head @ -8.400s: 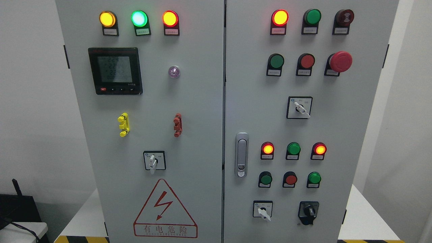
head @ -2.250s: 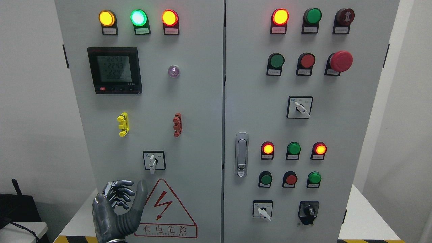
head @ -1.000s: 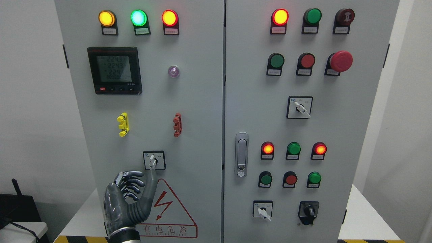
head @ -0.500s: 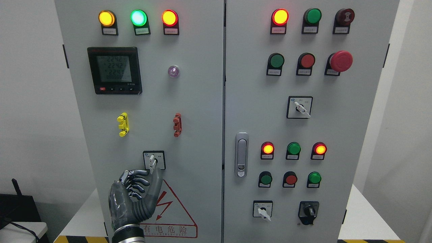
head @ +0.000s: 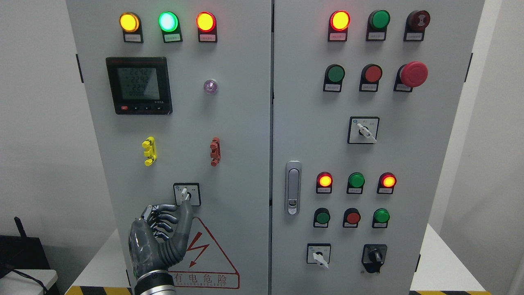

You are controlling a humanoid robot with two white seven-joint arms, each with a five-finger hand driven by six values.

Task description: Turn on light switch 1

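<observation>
The light switch (head: 186, 194) is a small rotary selector with a white lever on a black-framed plate, low on the cabinet's left door (head: 237, 135). My left hand (head: 174, 212) comes up from the bottom edge just below it. Its four fingers (head: 163, 215) are curled toward the palm and the thumb (head: 185, 213) points up. The thumb tip touches the lever's lower end and hides it. The hand encloses nothing. My right hand is out of view.
A red warning triangle (head: 204, 262) sits right of my hand. Yellow (head: 149, 151) and red (head: 215, 151) clips jut from the door above the switch. The right door carries a handle (head: 293, 187), several lamps, buttons and further rotary switches (head: 318, 255).
My left hand came into view at the lower left and rose up and right to the switch. In the last half second it shifted slightly left, with the thumb tip staying at the lever.
</observation>
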